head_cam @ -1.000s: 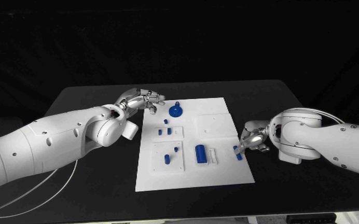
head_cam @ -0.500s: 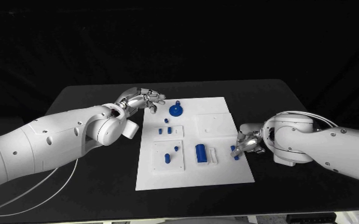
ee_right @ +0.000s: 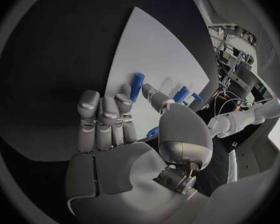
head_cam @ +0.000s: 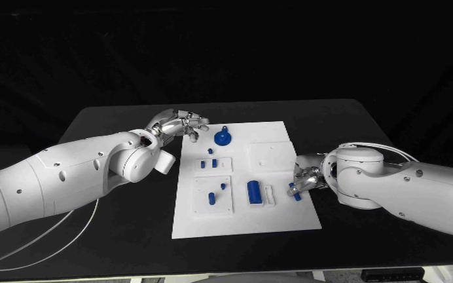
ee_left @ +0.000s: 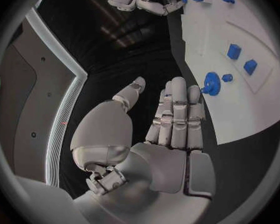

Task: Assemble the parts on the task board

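Now the white board [head_cam: 283, 221] carries small blue parts [head_cam: 253, 192]; right hand [head_cam: 304, 181] hovers over a blue peg [head_cam: 295, 191] at its right edge, left hand [head_cam: 179, 126] spread, empty, at the far-left corner.

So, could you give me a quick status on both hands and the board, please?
Left hand open by task board far corner. Right hand at right edge, above a small blue part; not gripping it. Nothing in the way.
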Available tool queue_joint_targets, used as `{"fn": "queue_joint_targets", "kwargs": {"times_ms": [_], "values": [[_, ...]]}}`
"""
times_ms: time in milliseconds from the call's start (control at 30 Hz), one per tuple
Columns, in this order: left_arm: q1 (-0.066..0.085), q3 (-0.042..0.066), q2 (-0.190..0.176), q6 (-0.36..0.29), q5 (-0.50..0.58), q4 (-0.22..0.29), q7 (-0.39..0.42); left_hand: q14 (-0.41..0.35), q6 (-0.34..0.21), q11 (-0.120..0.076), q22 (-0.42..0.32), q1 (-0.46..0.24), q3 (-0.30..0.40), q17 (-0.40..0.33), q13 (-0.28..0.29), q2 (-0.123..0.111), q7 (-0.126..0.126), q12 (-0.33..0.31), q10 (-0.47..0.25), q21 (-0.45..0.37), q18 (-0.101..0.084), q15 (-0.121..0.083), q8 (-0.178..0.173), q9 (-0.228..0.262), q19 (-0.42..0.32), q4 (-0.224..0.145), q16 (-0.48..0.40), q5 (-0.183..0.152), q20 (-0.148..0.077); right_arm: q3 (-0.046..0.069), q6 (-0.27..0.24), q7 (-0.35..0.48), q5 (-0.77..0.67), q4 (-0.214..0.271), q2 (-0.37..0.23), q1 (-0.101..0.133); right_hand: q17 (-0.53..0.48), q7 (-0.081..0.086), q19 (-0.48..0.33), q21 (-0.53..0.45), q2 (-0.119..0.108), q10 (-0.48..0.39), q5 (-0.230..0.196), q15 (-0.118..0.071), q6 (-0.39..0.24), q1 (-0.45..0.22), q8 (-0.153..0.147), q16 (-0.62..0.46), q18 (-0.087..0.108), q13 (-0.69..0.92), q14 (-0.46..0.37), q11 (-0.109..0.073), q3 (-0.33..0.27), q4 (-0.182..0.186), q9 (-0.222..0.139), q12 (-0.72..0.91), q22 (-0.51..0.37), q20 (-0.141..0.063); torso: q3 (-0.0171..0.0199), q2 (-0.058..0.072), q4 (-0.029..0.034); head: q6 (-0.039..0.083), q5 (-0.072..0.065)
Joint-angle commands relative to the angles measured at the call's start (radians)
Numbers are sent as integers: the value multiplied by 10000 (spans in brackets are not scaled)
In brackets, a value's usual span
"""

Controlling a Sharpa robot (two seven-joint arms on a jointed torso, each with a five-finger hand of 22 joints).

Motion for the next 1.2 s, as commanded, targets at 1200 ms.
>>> {"fn": "queue_joint_targets", "kwargs": {"times_ms": [1200], "values": [[2, 8, 2, 183, -9, 76, -2, 24, -49, 50, 23, 3, -50, 25, -12, 99, -21, 35, 12, -66, 74, 11, 63, -23, 53, 28, -37, 28, -226, -155, -1801, 254, 2685, 254, -181, -80, -27, 96, 64, 34, 709, 106, 1367, -11, 192, 745, -238, -6, 549, -80, 19, -28, 1046, -1028, -3268, 16, 75, 200, -1, -6, -2, -58, 55]]}}
